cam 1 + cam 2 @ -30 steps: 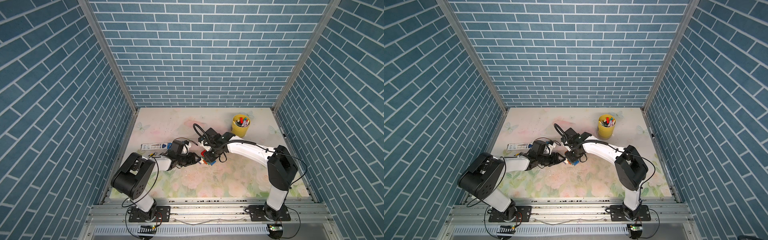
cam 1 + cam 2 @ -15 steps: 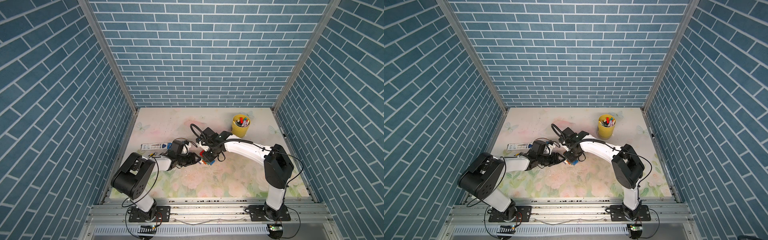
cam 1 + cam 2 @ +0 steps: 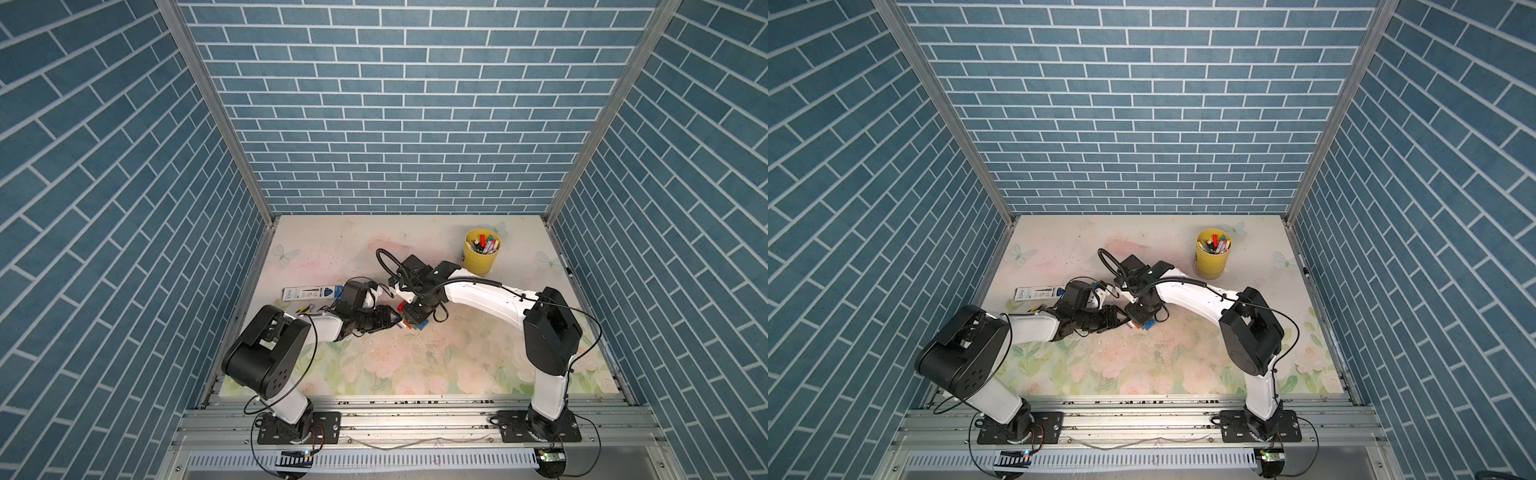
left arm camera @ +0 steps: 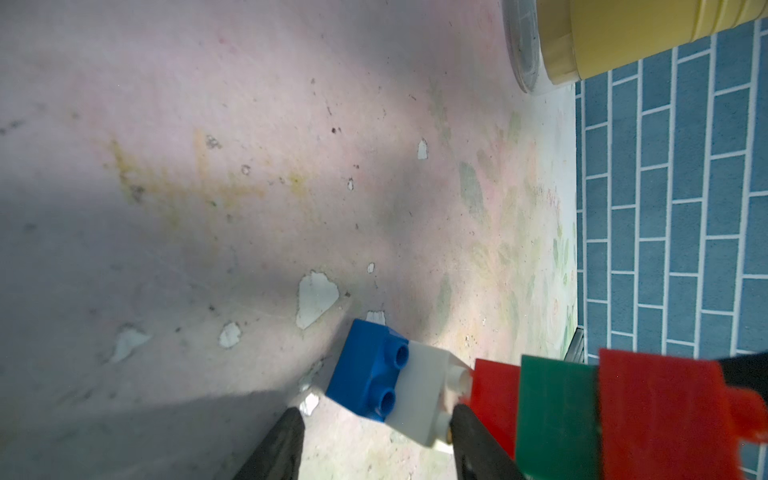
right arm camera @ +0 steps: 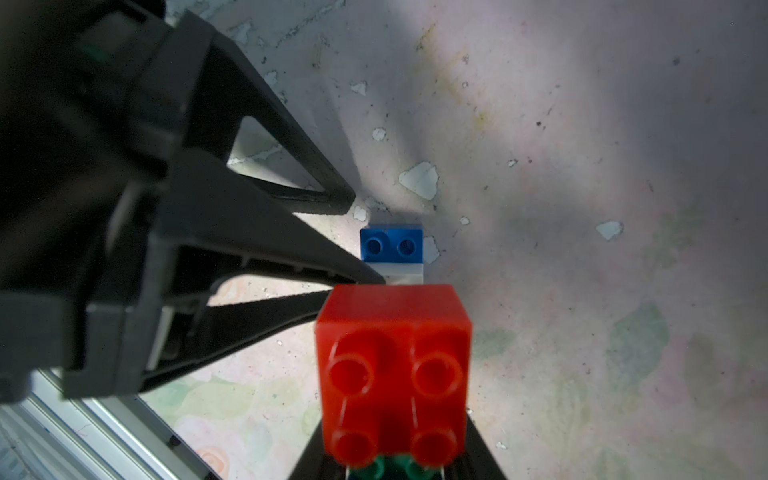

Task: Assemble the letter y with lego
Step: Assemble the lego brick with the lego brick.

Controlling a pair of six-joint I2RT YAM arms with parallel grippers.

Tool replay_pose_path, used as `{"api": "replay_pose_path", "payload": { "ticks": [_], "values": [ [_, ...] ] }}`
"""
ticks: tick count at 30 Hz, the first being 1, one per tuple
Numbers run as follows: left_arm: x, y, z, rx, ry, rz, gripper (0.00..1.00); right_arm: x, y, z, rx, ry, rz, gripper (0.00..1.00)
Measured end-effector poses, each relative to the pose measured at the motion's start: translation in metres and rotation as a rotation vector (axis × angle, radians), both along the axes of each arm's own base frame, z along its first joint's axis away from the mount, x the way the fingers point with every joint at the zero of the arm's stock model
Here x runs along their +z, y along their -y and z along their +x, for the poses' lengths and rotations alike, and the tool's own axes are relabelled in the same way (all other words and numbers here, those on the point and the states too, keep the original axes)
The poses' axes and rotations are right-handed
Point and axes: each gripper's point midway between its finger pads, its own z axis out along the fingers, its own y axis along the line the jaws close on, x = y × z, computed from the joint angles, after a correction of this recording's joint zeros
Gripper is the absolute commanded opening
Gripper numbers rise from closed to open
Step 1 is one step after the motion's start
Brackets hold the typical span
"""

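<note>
1. At the middle of the desk (image 3: 415,365), in both top views, the left gripper (image 3: 395,323) and the right gripper (image 3: 415,316) are seen meeting at the lego cluster (image 3: 419,326), well apart from the yellow cup (image 3: 480,262)
2. From the left wrist, a row is shown: blue brick (image 4: 365,365), white brick (image 4: 424,390), red brick (image 4: 494,395), green brick (image 4: 557,415), second red brick (image 4: 660,415). The left gripper (image 4: 374,411) is held open astride the blue and white pair, one finger touching the white brick, the other clear of the blue brick. White studs are exposed beside the red brick, so that joint is judged not pressed home
3. From the right wrist, the right gripper (image 5: 395,465) is seen closed on the red and green end of the lego cluster (image 5: 395,353), with the white and blue bricks beyond
4. Six bricks are judged gathered; seating the white joint is left, and a second blue brick shows at the far end of the cluster, by the right gripper
</note>
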Motion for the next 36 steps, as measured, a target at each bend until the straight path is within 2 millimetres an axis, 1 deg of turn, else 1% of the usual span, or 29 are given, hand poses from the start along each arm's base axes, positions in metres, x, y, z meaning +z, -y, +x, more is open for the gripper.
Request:
{"api": "replay_pose_path", "payload": {
  "ticks": [4, 17, 36],
  "values": [
    [0.0001, 0.0, 0.0001, 0.0, 0.001, -0.002, 0.59, -0.0008, -0.0025, -0.0019, 0.018, 0.007, -0.011, 0.21],
    [0.0004, 0.0007, -0.0003, -0.004, -0.001, -0.007, 0.58, -0.0038, -0.0015, 0.0004, 0.047, 0.058, -0.076, 0.2],
    [0.0007, 0.0009, -0.0003, -0.003, -0.002, -0.01, 0.57, -0.0046, -0.0042, -0.0021, 0.057, 0.056, -0.087, 0.19]
  ]
}}
